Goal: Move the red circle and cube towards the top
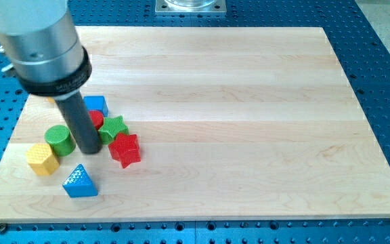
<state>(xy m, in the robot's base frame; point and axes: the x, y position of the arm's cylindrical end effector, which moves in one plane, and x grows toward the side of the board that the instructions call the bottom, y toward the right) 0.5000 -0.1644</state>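
My tip (pixel 90 149) rests on the board at the view's left, inside a cluster of blocks. A red block (pixel 97 119), mostly hidden behind the rod, sits just above and right of the tip; its shape cannot be made out. A blue cube (pixel 97 105) lies above it. A green star (pixel 114 128) is right of the tip. A red star (pixel 125 150) lies right of the tip, slightly lower. A green cylinder (pixel 59 139) is left of the tip.
A yellow hexagon block (pixel 42 159) lies at the far left and a blue triangle (pixel 80 181) below the cluster. The wooden board (pixel 249 122) sits on a blue perforated table. A metal mount (pixel 190 6) is at the view's top edge.
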